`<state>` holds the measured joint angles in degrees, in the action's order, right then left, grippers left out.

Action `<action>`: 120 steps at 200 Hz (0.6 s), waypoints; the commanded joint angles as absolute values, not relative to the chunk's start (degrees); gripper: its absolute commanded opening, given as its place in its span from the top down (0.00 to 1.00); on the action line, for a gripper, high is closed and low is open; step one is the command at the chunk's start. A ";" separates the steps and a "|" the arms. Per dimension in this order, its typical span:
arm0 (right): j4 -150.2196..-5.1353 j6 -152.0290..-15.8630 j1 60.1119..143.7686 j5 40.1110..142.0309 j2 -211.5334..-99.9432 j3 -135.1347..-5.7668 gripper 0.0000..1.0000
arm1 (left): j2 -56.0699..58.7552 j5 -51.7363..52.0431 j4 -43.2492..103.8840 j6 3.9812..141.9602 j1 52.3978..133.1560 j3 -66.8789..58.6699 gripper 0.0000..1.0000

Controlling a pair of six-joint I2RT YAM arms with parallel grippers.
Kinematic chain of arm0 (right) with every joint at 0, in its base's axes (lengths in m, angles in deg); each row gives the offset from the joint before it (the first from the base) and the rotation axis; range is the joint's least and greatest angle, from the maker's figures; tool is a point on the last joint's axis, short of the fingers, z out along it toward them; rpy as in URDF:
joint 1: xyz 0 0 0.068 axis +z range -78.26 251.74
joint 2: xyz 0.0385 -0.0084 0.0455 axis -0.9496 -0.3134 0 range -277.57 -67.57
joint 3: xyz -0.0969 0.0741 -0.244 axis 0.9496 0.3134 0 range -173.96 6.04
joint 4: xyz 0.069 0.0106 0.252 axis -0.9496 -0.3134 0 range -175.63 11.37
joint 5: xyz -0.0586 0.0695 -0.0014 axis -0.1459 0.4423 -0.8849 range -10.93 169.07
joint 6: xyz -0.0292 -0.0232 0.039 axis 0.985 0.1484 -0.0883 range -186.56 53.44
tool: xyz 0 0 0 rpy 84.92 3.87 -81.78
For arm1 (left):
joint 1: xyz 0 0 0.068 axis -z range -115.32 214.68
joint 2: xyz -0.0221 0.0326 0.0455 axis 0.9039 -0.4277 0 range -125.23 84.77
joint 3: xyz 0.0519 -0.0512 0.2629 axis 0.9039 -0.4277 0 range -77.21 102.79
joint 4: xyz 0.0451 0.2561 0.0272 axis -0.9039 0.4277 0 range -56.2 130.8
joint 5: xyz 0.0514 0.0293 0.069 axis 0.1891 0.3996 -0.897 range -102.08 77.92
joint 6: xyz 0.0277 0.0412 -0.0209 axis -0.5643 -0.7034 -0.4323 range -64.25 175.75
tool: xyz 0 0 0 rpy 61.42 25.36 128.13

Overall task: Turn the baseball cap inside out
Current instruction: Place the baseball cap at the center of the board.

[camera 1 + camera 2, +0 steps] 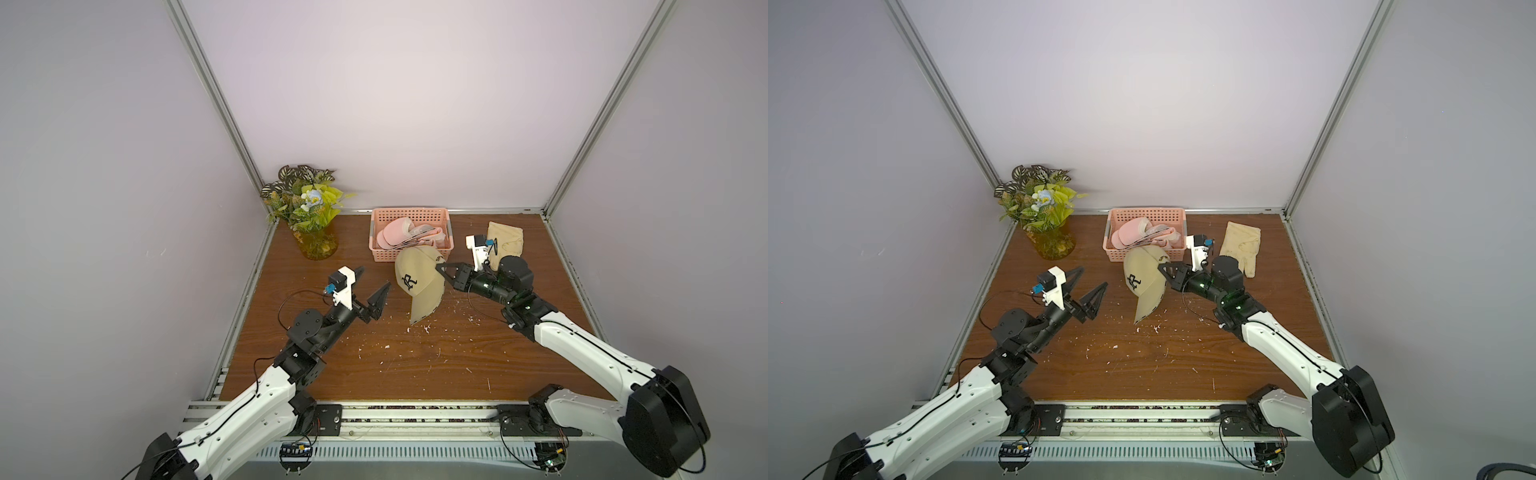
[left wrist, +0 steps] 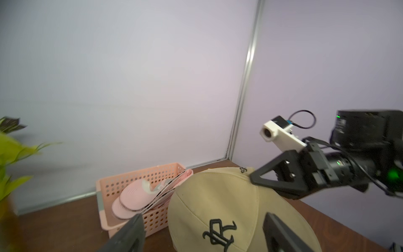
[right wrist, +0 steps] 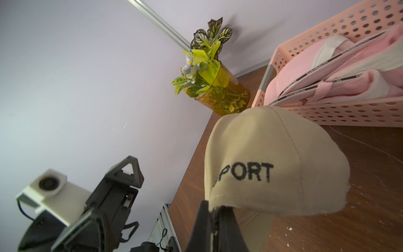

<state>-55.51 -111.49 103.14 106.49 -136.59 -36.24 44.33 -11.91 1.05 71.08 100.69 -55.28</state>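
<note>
Starting at the left, the potted plant (image 1: 309, 216) stands in the far corner, well apart from the work and at little risk. Next comes the left gripper (image 1: 375, 277), its jaws spread wide and holding nothing, poised just beside the baseball cap (image 1: 417, 286) and aimed at its front panel. The cap sits mid-table, right side out with the logo showing. Its crown is raised just in front of the pink basket (image 1: 409, 212) and its brim angles down toward the table (image 1: 415, 374); whether the brim tip touches the wood I cannot tell. To the right, the right gripper (image 1: 439, 266) is clamped tight on the cap's lower rim beside the "SPORT" lettering, taking only a thin pinch of fabric. That pinch is the weak point: if the left gripper pushes into the crown too hard, the cloth may slip free and the cap drop. A push from outside could also shove the cap against the basket, or swing it round the single hold instead of inverting it. The stiff front panel will likely resist folding. Furthest right, the glove (image 1: 505, 243) lies near the back wall, partly hidden by the right wrist.
</note>
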 commanded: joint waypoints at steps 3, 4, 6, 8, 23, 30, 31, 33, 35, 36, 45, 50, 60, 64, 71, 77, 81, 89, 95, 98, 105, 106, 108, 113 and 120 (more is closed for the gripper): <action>-50.38 -104.16 108.09 107.73 -140.09 -40.72 1.00 | 45.85 -23.61 14.18 82.66 100.91 -51.56 0.14; -50.35 -104.04 108.33 107.68 -140.31 -40.90 1.00 | 45.89 -23.69 14.41 82.79 100.90 -51.46 0.14; -50.38 -103.79 108.77 107.58 -140.73 -41.11 1.00 | 45.92 -24.03 14.80 83.14 100.85 -51.33 0.14; -50.27 -103.68 109.21 107.47 -141.19 -41.59 1.00 | 45.92 -24.36 15.34 83.43 100.86 -51.09 0.14; -50.15 -102.09 112.40 106.71 -144.27 -44.17 1.00 | 45.91 -26.22 19.14 85.27 100.67 -49.48 0.14; -50.00 -101.47 113.68 106.32 -145.75 -45.38 1.00 | 45.92 -26.87 20.71 85.92 100.41 -48.85 0.14; -49.99 -101.42 113.85 106.28 -145.95 -45.55 1.00 | 45.92 -26.95 20.92 86.00 100.39 -48.75 0.14; -49.94 -101.20 114.19 106.24 -146.32 -45.82 1.00 | 45.92 -27.09 21.31 86.12 100.30 -48.60 0.14; -49.86 -101.11 114.45 106.23 -146.76 -46.15 1.00 | 45.97 -27.28 21.71 86.26 100.17 -48.50 0.14; -49.78 -101.06 114.54 106.19 -146.98 -46.29 1.00 | 45.99 -27.28 21.91 86.30 100.18 -48.40 0.14; -49.15 -100.77 115.70 105.89 -148.65 -47.68 1.00 | 46.34 -27.36 23.22 86.47 99.80 -47.97 0.13; -48.36 -101.04 116.18 105.88 -149.57 -48.22 1.00 | 46.54 -27.45 23.82 86.51 99.56 -47.74 0.13; -45.69 -101.78 116.97 106.20 -151.25 -48.88 1.00 | 47.09 -27.87 25.05 87.01 99.09 -47.50 0.12; -44.49 -102.51 117.30 106.38 -151.82 -49.05 1.00 | 47.38 -27.96 25.38 87.12 98.94 -47.31 0.12; -42.22 -103.34 117.78 107.11 -152.93 -49.28 1.00 | 47.82 -28.14 25.98 87.28 98.68 -47.32 0.12; -40.20 -104.15 118.17 107.71 -153.96 -49.49 1.00 | 48.36 -28.50 26.26 87.41 98.31 -47.41 0.12; -39.23 -104.59 118.37 108.07 -154.55 -49.72 1.00 | 48.62 -28.74 26.45 87.49 98.20 -47.49 0.12; -38.36 -105.12 118.83 108.25 -155.81 -50.18 1.00 | 49.13 -28.78 26.54 87.44 97.86 -47.80 0.12; -38.25 -105.14 119.26 108.08 -156.74 -50.54 1.00 | 49.47 -28.70 26.60 87.56 97.61 -48.00 0.12; -38.31 -105.09 119.39 108.00 -157.14 -50.67 1.00 | 49.59 -28.62 26.69 87.55 97.48 -48.07 0.12; -38.30 -105.06 119.75 107.90 -158.13 -50.74 1.00 | 49.81 -28.60 26.85 87.66 97.41 -48.19 0.12; -38.34 -105.06 119.78 107.90 -158.20 -50.78 1.00 | 49.85 -28.60 26.94 87.70 97.35 -48.24 0.12; -38.32 -105.12 119.81 107.86 -158.50 -50.68 1.00 | 49.83 -28.60 27.01 87.73 97.28 -48.28 0.12; -38.08 -105.21 119.97 107.76 -159.03 -50.38 1.00 | 49.88 -28.60 27.12 87.89 97.20 -48.29 0.12; -37.15 -105.46 120.05 107.60 -159.63 -49.60 1.00 | 49.96 -28.61 27.21 88.08 97.16 -48.53 0.12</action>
<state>-44.15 -104.43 119.33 106.62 -158.53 -48.35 49.18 -27.41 25.22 86.69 98.06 -48.98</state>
